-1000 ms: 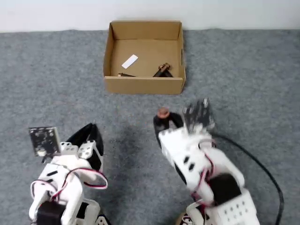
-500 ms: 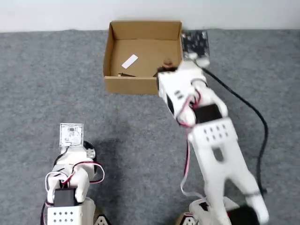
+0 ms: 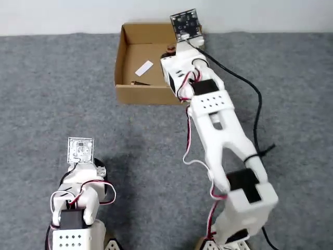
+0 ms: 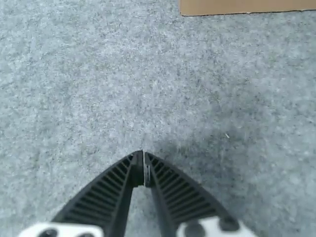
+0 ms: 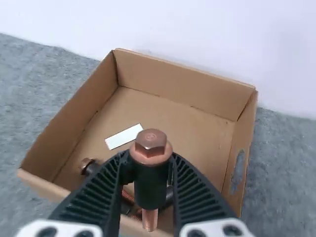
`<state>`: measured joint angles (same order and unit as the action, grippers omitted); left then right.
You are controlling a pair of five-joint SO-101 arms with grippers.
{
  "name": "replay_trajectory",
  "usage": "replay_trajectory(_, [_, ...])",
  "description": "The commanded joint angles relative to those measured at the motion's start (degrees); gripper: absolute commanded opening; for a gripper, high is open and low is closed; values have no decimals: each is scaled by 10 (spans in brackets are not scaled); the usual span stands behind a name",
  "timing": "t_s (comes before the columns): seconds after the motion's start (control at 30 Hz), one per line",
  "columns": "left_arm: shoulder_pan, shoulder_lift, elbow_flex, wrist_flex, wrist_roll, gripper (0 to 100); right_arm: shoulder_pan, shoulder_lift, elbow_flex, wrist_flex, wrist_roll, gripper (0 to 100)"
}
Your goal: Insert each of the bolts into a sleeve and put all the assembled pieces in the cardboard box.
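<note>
An assembled piece, a copper-headed bolt (image 5: 152, 143) seated in a black sleeve (image 5: 149, 192), is clamped upright in the right gripper (image 5: 149, 170) and is held above the cardboard box (image 5: 187, 91), towards its right wall. The box is set at the far edge of the grey tabletop (image 3: 62, 94), near the middle. On the box floor a white slip (image 5: 123, 137) is seen, and a second piece (image 5: 88, 166) is laid along the near wall (part of it is hidden by the gripper). The left gripper (image 4: 143, 165) is closed tip to tip, with nothing in its grasp, above bare tabletop towards the near left corner, well apart from the box.
</note>
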<state>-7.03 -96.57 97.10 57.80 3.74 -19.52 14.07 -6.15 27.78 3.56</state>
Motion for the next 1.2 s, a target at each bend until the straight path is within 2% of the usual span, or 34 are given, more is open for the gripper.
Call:
replay_trajectory(0.0, [-3, -4, -3, 4, -3, 6, 6, 30, -86, -19, 23, 9])
replay_trajectory(0.37, [-2, -4, -3, 4, -5, 6, 6, 117, -131, -14, 26, 21])
replay_trajectory(0.6, [-2, -4, -3, 4, -5, 6, 3, 114, -130, 36, 26, 184])
replay_trajectory(0.7, [-2, -4, -3, 4, -5, 6, 2, 94, -130, 52, 23, 151])
replay_trajectory(0.87, [-2, -4, -3, 4, -5, 6, 7, 58, -130, 86, 22, 3])
replay_trajectory(0.93, [-2, -4, -3, 4, -5, 6, 13, 40, -130, 113, 22, 28])
replay_trajectory(1.17, [-2, -4, -3, 4, -5, 6, 24, -12, -130, 217, 21, 9])
